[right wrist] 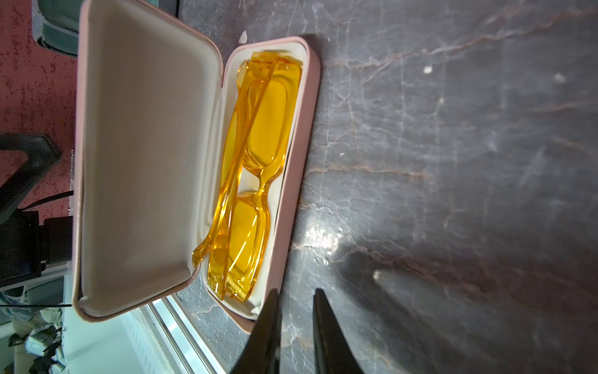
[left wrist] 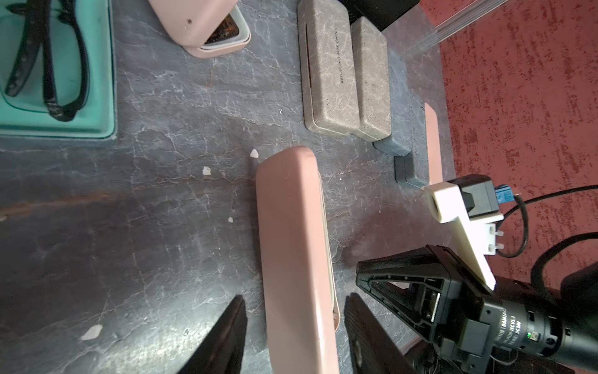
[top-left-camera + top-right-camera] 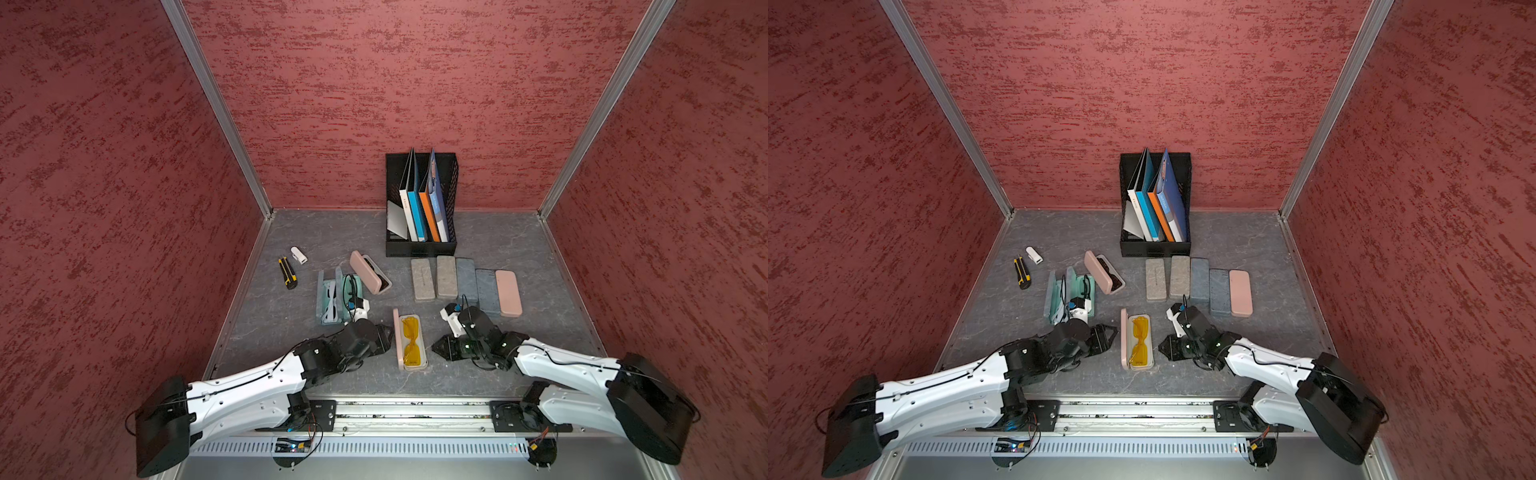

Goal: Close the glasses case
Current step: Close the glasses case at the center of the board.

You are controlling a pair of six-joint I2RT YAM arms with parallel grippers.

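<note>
At 6 o'clock on the surface the case lies open, lid upright, yellow glasses inside. The left tool, wide and empty, sits just beside it at 9. The right tool, narrow and empty, sits at 3. Closed cases lie at 1.

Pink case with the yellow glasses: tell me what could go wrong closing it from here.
The lid stands upright just beyond the open jaws of the left gripper; swinging it down could snag a finger.
One temple tip of the yellow glasses seems to rise toward the lid and might get pinched.
The right gripper sits only by the near corner of the pink case, so a push may slide the case rather than shut it.
</note>
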